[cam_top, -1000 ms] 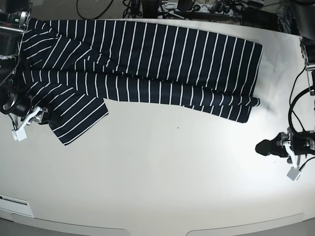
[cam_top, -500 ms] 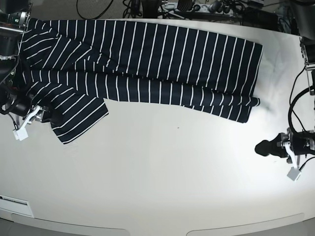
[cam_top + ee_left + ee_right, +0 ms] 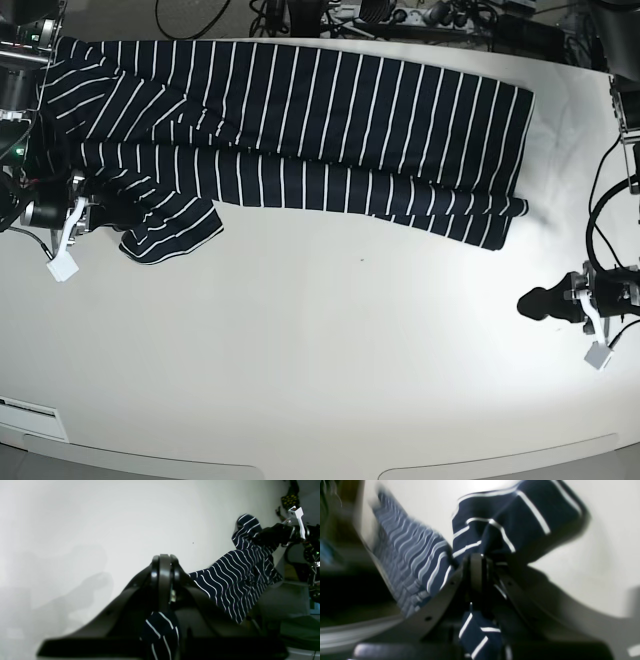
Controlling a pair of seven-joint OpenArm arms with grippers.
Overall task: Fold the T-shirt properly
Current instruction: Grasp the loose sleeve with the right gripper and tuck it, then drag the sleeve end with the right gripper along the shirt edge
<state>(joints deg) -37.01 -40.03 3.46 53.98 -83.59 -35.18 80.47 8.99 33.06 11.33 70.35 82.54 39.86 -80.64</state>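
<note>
Tucking sleeve [image 3: 172, 232] inward: right fingers [image 3: 481, 557] grasp its cloth; lift low, lay flat, smooth bunching. Left fingers [image 3: 530, 303] clenched empty, clear of shirt [image 3: 330, 110].

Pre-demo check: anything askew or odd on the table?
The T-shirt looks askew: bunched, overlapping creases at its end near the right gripper, where the sleeve is pinched and rumpled. No visible damage.

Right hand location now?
Base view, left side: the right hand is shut on the lower-left flap of the striped T-shirt, below the shirt's long folded band.
</note>
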